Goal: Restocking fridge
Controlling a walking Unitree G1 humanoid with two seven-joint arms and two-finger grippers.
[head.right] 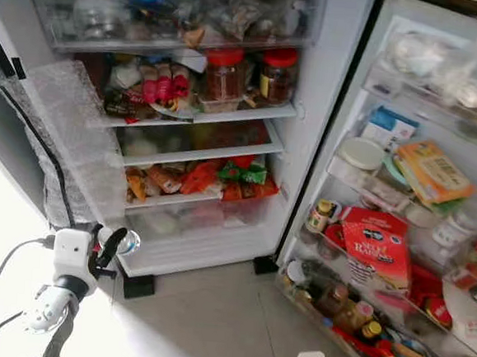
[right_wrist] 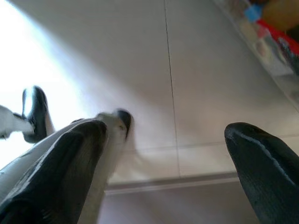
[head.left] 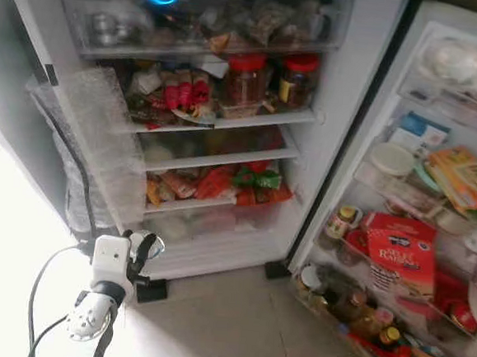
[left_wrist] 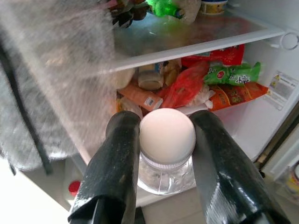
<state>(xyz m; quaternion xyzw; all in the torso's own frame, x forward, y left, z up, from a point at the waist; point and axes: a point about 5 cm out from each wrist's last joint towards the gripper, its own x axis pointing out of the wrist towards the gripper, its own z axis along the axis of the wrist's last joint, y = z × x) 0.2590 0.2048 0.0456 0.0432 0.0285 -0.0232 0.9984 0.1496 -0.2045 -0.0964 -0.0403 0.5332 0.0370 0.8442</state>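
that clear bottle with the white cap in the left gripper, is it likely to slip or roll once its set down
The bottle looks like smooth clear plastic, so it may be slippery; the left gripper pinches it only near the round white cap. Its round body would probably roll if laid down, so standing it upright seems safer. It likely dents rather than breaks.

The left hand [left_wrist: 166,140] has glossy black fingers [left_wrist: 117,168] that look like smooth plastic, clamped on a clear plastic bottle [left_wrist: 167,175] with a matt white cap [left_wrist: 167,135] and a ribbed collar. The fridge [head.left: 359,64] walls are smooth white plastic, its shelves [head.left: 226,121] and drawers clear and glossy. At 9 o'clock hangs a translucent, bubbly plastic sheet [head.left: 101,135]. The floor [head.left: 235,327] is smooth, pale tile. The right hand [right_wrist: 168,154] has the same glossy black fingers [right_wrist: 261,163].
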